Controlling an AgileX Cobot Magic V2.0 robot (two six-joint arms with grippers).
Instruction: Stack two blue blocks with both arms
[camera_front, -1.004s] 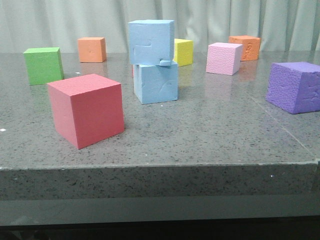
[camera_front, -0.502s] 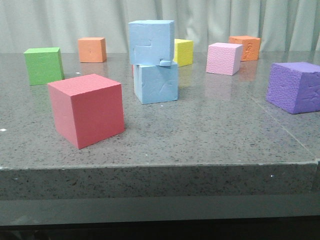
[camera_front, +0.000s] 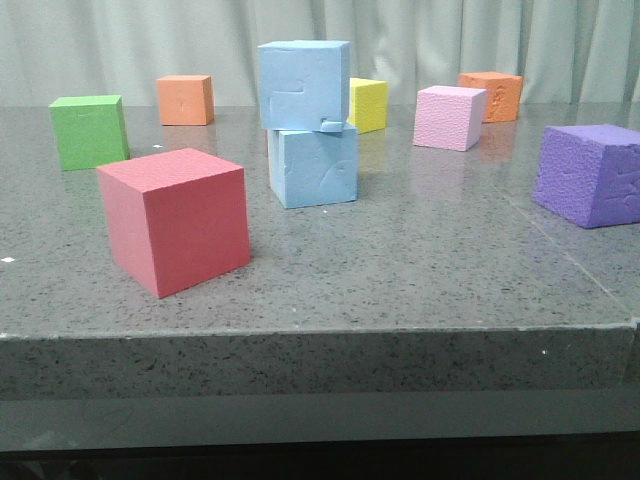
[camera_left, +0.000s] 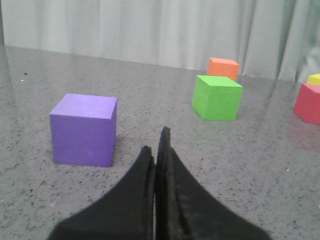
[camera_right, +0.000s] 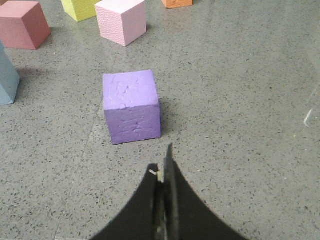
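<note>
On the grey speckled surface (camera_front: 420, 270) before pale curtains, I see the blue blocks (camera_front: 308, 125) stacked mid-table, likely light, dentable foam best pinched gently on opposite flat sides, while my left hand (camera_left: 158, 150) and right hand (camera_right: 162, 170) sit closed and empty.

The tabletop (camera_front: 420, 270) is grey speckled stone with a polished, reflective finish and a thick front edge. A faint seam runs diagonally across its right side. A pale, pleated curtain (camera_front: 150, 40) hangs along the far edge. Lighting is soft and even.
</note>
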